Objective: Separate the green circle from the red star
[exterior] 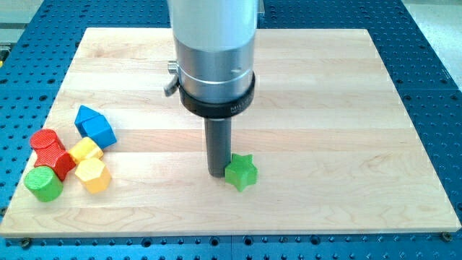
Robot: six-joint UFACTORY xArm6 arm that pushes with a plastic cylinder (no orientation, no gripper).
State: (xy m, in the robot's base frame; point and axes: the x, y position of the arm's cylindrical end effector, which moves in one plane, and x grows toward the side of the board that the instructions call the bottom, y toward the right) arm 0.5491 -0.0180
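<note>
The green circle [43,183] stands at the view's lower left, near the board's edge. A red block that looks like the red star [60,162] sits just up and right of it, touching or nearly touching. My tip [216,174] is far to the right of both, near the board's middle bottom. It rests against the left side of a green star [242,172].
A second red block [45,140], a blue block [95,126], a small yellow block [85,149] and a yellow hexagon [92,175] crowd around the red star. The wooden board [325,108] lies on a blue perforated table. The arm's wide grey body hangs over the board's top middle.
</note>
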